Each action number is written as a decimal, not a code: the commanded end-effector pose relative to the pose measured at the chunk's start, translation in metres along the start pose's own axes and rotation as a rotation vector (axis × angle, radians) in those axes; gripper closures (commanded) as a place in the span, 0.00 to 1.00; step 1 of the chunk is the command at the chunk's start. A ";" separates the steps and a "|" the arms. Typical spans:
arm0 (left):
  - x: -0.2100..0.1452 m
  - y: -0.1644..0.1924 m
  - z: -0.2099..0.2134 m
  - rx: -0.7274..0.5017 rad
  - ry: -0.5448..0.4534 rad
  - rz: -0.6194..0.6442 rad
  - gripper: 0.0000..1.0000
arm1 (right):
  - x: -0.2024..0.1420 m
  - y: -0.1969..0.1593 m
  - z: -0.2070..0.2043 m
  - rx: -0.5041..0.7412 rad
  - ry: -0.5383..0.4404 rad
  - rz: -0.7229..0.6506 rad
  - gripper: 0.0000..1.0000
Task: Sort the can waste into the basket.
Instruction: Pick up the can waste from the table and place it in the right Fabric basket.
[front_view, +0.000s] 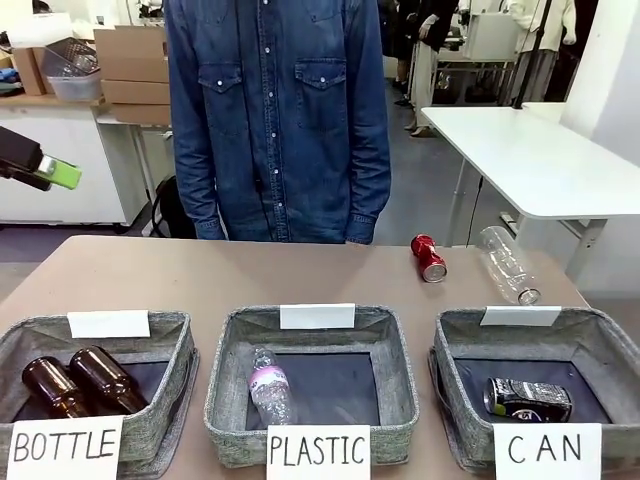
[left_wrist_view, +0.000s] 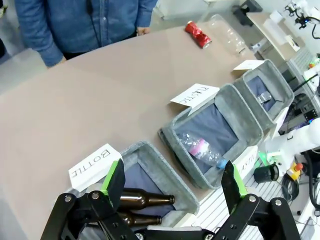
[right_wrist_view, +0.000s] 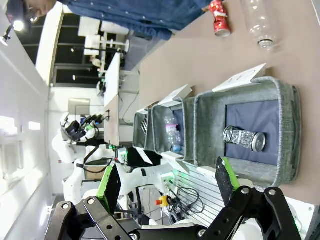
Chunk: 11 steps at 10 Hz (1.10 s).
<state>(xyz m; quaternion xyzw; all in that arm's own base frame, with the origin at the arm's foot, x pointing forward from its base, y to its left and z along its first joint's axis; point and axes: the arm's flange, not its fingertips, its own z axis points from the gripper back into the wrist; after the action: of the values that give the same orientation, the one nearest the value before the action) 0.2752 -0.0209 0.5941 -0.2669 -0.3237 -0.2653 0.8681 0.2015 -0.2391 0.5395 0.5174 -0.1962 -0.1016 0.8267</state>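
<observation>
A tan table (front_view: 200, 280) spans the front view, and a person (front_view: 278, 120) in a denim shirt stands at its far edge, arms hanging down. Along the near edge stand three grey woven baskets in a row, each with a white card: the BOTTLE basket (front_view: 172, 372) on the left, the PLASTIC basket (front_view: 224, 380) in the middle and the CAN basket (front_view: 612, 348) on the right. The left gripper (left_wrist_view: 172, 175) hangs above the table's left end, its green-padded fingers spread wide with nothing between them; its wrist view looks down past the BOTTLE basket. The right gripper (right_wrist_view: 169, 175) is likewise spread and empty, held off the near side of the CAN basket. A clear plastic bottle (front_view: 507, 264) lies on the bare table behind the CAN basket. Two brown glass bottles (front_view: 75, 382) lie side by side in the BOTTLE basket, and a small bottle with a pink label (front_view: 268, 385) lies in the PLASTIC basket. The black can (front_view: 527, 399) lies on its side on the dark floor of the CAN basket. The red can (front_view: 429, 257) lies on the table near the person, just left of the clear bottle and apart from it, outside every basket.
</observation>
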 end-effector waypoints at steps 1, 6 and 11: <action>0.000 -0.004 0.001 -0.006 -0.001 0.010 0.00 | 0.000 0.003 -0.002 0.018 -0.009 0.001 0.00; -0.042 0.042 -0.106 -0.072 0.381 0.248 0.00 | 0.000 0.003 -0.002 0.018 -0.009 0.001 0.00; -0.008 0.014 -0.039 -0.065 0.117 0.060 0.00 | 0.000 0.003 -0.002 0.018 -0.009 0.001 0.00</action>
<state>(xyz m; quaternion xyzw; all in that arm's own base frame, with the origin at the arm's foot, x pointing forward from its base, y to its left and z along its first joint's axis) 0.2927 -0.0303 0.5698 -0.2806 -0.2577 -0.2611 0.8870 0.2011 -0.2391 0.5396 0.5175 -0.1967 -0.1017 0.8266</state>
